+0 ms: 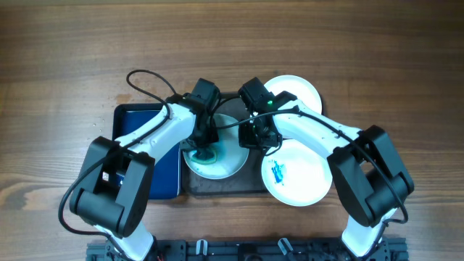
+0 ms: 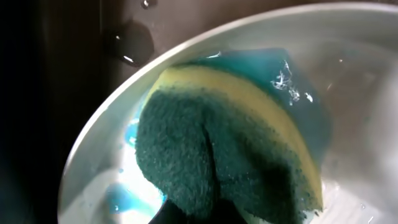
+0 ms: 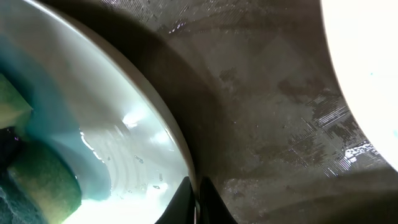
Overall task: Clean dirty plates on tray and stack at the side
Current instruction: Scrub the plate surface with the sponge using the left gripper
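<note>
Soft, soaked sponge (image 2: 230, 155) sits clamped in your left gripper (image 1: 206, 142), while your right gripper (image 3: 194, 198) pinches the wet, probably slippery plate (image 3: 106, 106) by its rim, lower centre.

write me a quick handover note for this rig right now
Left gripper: shut on the green-and-yellow sponge, pressed into the wet round white plate on the dark rectangular tray.
Right gripper: shut on that plate's rim.
Done: the plain round white plate at the tray's far right corner looks clean.
To do: finish this plate, scrub the blue-scribbled white plate at the near right, stack all three.
</note>
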You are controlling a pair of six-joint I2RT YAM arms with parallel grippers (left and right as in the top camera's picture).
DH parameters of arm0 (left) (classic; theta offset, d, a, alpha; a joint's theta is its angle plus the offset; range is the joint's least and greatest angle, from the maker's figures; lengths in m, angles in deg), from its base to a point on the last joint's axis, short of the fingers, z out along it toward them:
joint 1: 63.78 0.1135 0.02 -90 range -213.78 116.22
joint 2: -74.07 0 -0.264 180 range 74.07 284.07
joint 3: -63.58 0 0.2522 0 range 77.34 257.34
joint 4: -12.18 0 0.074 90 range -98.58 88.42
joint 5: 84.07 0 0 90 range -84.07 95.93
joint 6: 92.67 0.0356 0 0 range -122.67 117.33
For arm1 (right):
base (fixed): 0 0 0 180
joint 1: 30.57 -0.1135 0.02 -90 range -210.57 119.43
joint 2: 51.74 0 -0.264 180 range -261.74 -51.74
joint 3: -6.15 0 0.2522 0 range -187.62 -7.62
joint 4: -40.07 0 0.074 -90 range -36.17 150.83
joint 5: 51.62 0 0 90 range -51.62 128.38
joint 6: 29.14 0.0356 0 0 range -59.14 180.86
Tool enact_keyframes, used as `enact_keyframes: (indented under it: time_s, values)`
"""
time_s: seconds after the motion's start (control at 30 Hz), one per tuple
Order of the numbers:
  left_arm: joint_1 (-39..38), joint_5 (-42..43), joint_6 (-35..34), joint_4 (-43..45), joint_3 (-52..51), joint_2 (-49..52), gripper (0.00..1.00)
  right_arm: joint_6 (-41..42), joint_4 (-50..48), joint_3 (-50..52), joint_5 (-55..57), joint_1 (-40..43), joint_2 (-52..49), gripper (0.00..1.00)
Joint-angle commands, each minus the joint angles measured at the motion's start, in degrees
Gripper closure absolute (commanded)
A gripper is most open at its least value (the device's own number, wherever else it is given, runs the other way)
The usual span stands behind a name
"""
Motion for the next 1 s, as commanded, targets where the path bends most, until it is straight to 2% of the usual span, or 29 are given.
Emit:
enact_keyframes:
  time_s: [0.0,0.23,0.4,0.5,0.6,0.77,0.97]
  values:
    - [1.03,5.84,10.88,-1.81,-6.1,5.79,0.96,-0.33,-0.13,0.57,3.32,0.79,-0.79,0.96]
    - [-3.1,22.84,15.85,8.26,-6.1,5.79,0.96,-0.35,-0.04,0.57,3.32,0.79,-0.79,0.96]
    - [-5.51,29.29,15.78,12.68,-6.1,5.79,0.96,-0.59,-0.07,0.57,3.32,0.79,-0.79,0.96]
    - [-6.21,30.23,14.93,14.73,-6.08,5.79,0.96,-0.57,-0.04,0.57,3.3,0.79,-0.79,0.96]
    - [-5.73,27.87,10.82,17.05,-6.1,5.79,0.96,-0.57,0.04,0.57,3.3,0.79,-0.79,0.96]
    - [-2.21,13.07,2.84,19.78,-6.1,5.79,0.96,-0.59,0.5,0.57,3.13,0.79,-0.79,0.96]
    - [2.84,-4.35,-3.28,15.47,-6.1,5.79,0.96,-0.68,1.05,0.57,3.13,0.79,-0.79,0.96]
